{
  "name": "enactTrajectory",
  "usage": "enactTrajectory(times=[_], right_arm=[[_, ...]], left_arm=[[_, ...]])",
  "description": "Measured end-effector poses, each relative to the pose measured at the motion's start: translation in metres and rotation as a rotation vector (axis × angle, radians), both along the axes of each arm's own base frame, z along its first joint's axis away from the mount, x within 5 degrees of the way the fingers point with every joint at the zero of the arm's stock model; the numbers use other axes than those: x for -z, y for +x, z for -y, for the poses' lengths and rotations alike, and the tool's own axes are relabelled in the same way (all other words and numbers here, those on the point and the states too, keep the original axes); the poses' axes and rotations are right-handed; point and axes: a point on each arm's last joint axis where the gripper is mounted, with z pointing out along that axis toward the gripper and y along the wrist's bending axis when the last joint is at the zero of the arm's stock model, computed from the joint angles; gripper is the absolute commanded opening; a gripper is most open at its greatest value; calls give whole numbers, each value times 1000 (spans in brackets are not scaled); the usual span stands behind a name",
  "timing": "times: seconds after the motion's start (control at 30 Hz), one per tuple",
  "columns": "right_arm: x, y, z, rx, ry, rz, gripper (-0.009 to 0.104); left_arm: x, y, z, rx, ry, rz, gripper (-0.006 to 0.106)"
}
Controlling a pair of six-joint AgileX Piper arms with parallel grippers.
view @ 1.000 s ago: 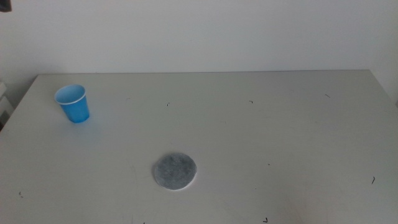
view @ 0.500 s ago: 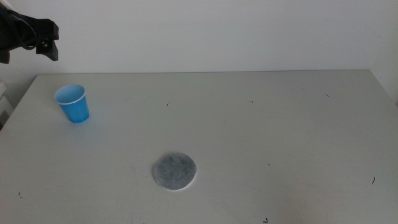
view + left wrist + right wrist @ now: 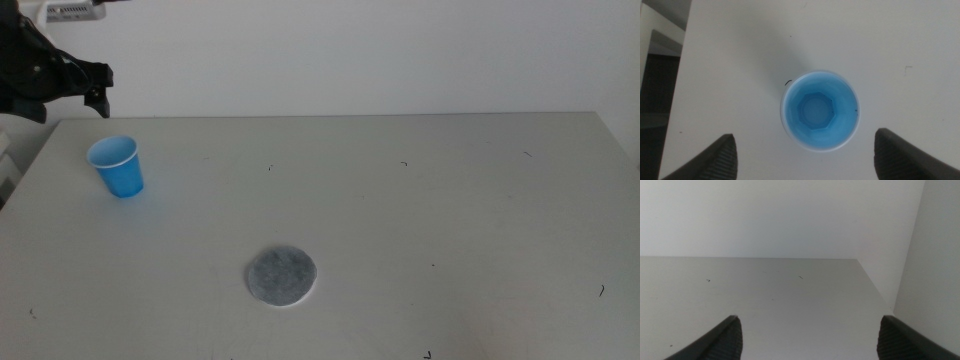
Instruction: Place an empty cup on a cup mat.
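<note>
The blue cup [image 3: 118,167] stands upright at the far left of the table, empty, its blue inside showing in the left wrist view [image 3: 820,111]. The round grey cup mat [image 3: 281,275] lies flat near the table's front middle, well apart from the cup. My left gripper [image 3: 97,96] hangs in the air above and slightly behind the cup; in its wrist view the left gripper [image 3: 804,136] is open wide, the jaws spread either side of the cup far below. My right gripper [image 3: 809,320] is open with nothing between its jaws and is out of the middle view.
The white table [image 3: 450,220] carries only small dark specks. Its left edge [image 3: 682,75] runs close to the cup, with a dark gap beyond. A white wall [image 3: 350,50] stands behind the table; the right wrist view shows a table corner [image 3: 860,262].
The left arm has come into the middle view from the upper left and moved right, ending above the cup. Cup and mat have not moved.
</note>
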Motion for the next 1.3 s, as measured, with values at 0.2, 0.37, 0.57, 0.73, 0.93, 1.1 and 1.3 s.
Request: enactTrajectory(times=[0.2, 0.37, 0.57, 0.73, 0.93, 1.1, 1.3], right_arm=[[0, 0, 0, 0, 0, 0, 94], [0, 0, 0, 0, 0, 0, 94], [0, 0, 0, 0, 0, 0, 94], [0, 0, 0, 0, 0, 0, 94], [0, 0, 0, 0, 0, 0, 94], [0, 0, 0, 0, 0, 0, 94], [0, 0, 0, 0, 0, 0, 94]], left_arm=[[48, 33, -11, -4, -40, -75, 105], [79, 46, -16, 10, -58, -114, 105], [106, 56, -16, 37, -65, -122, 104], [115, 60, -16, 45, -59, -117, 75], [115, 59, -14, 43, -82, -132, 18], [115, 54, -13, 48, -96, -180, 0], [84, 39, -9, 100, -102, -200, 0]])
